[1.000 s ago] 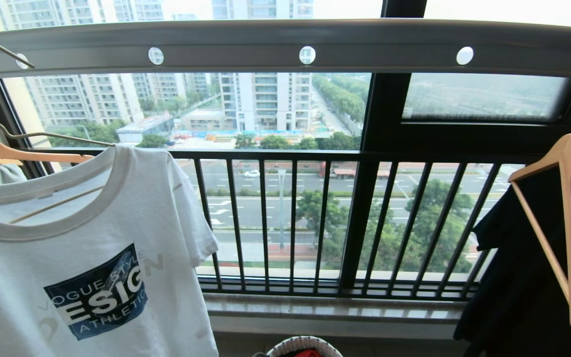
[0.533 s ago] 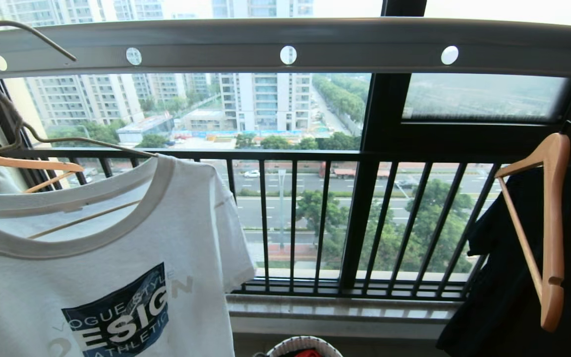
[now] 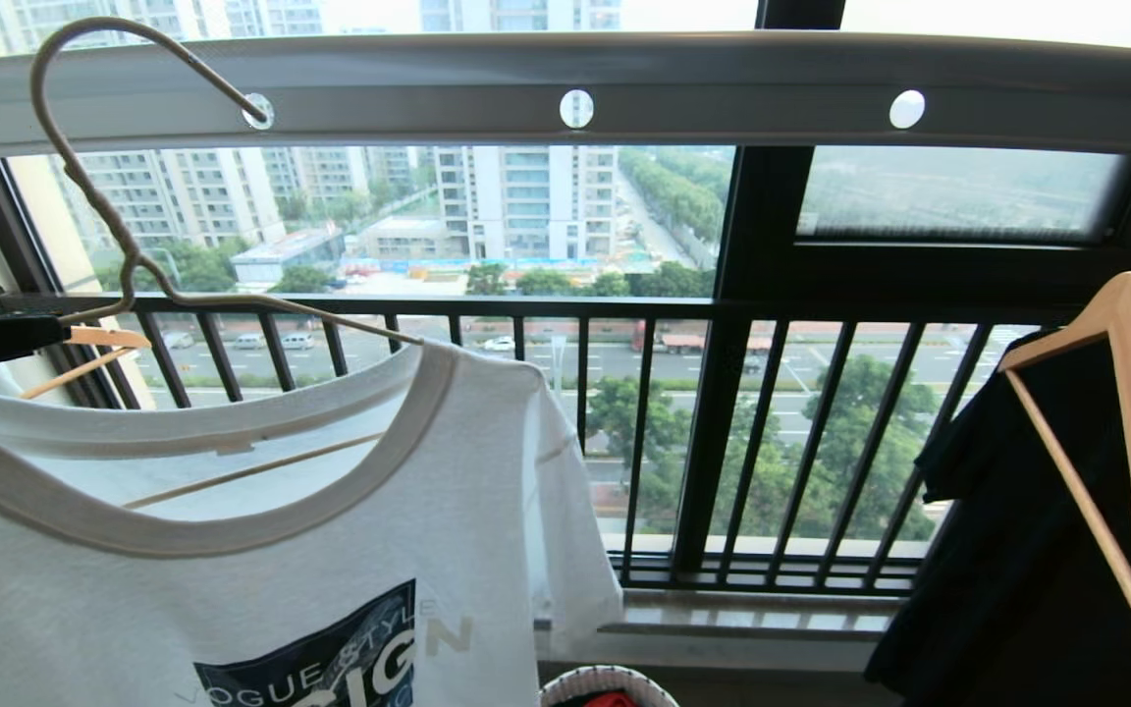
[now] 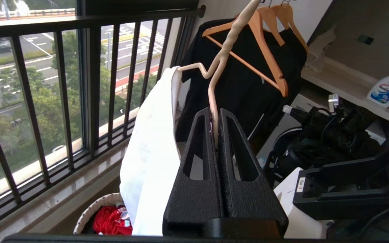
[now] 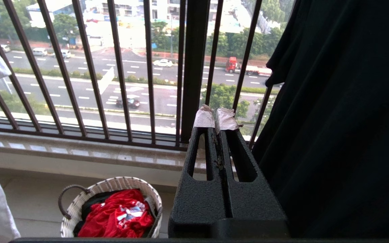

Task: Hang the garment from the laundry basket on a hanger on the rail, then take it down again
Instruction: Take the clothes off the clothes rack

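The garment (image 3: 281,550), a white T-shirt with a dark blue chest print, hangs on the cream wire hanger (image 3: 84,187) at the left of the head view. The hanger's hook curls up over the grey rail (image 3: 723,88), and its tip is in front of one of the rail's round holes. My left gripper (image 4: 214,113) is shut on the hanger (image 4: 226,50) just below its twisted neck, with the garment (image 4: 150,152) draped beside it. My right gripper (image 5: 216,118) hangs shut on nothing, low by the window. The laundry basket (image 5: 79,206) stands on the floor below.
A red cloth (image 5: 117,216) lies in the basket. A black garment (image 3: 1017,550) hangs on a wooden hanger (image 3: 1130,442) at the right. The black barred window railing (image 3: 723,432) runs behind everything. A detergent bottle (image 4: 385,89) stands on a shelf.
The hanger and T-shirt have moved right. The hook, earlier further left at the rail, now has its tip in front of a hole.
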{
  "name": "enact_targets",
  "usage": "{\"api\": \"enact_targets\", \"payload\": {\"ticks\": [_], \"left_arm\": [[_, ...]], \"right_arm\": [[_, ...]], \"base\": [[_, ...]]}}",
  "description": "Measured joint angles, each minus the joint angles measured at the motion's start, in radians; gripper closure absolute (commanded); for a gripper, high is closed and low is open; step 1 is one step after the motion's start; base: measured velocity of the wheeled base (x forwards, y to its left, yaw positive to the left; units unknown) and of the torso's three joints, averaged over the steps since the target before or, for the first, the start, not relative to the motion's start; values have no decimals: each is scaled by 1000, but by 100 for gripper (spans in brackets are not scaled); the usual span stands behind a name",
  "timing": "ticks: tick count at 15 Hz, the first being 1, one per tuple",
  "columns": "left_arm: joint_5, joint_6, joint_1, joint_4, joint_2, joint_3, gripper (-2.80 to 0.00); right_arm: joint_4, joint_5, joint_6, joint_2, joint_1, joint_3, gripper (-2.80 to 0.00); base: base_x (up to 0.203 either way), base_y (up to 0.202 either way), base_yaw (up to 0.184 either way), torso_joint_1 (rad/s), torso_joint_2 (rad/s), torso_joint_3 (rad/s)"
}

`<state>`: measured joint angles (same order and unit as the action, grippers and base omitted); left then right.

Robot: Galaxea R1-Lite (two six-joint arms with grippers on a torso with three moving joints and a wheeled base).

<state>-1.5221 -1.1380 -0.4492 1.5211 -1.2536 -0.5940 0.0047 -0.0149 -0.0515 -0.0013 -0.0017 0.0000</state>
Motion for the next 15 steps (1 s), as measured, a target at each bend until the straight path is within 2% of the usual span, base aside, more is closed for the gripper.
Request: {"api": "enact_targets", "payload": {"ticks": [3,5,13,15], "left_arm": [[0,-66,68,0,-12,1,0],[23,-110,130,0,-17,0,0],[150,-117,296,-1,-127,28,0],[207,-104,336,-1,-144,42,0]], "right_arm": [[0,0,-1,0,0,0,0],[0,-1,-7,0,0,0,0],[2,-21,-36,0,0,-9,0],[6,-39,-34,0,0,-51,0]], "base": [[0,0,0,0,0,0],[0,0,0,0,0,0],[0,0,0,0,0,0],[0,0,0,0,0,0]]}}
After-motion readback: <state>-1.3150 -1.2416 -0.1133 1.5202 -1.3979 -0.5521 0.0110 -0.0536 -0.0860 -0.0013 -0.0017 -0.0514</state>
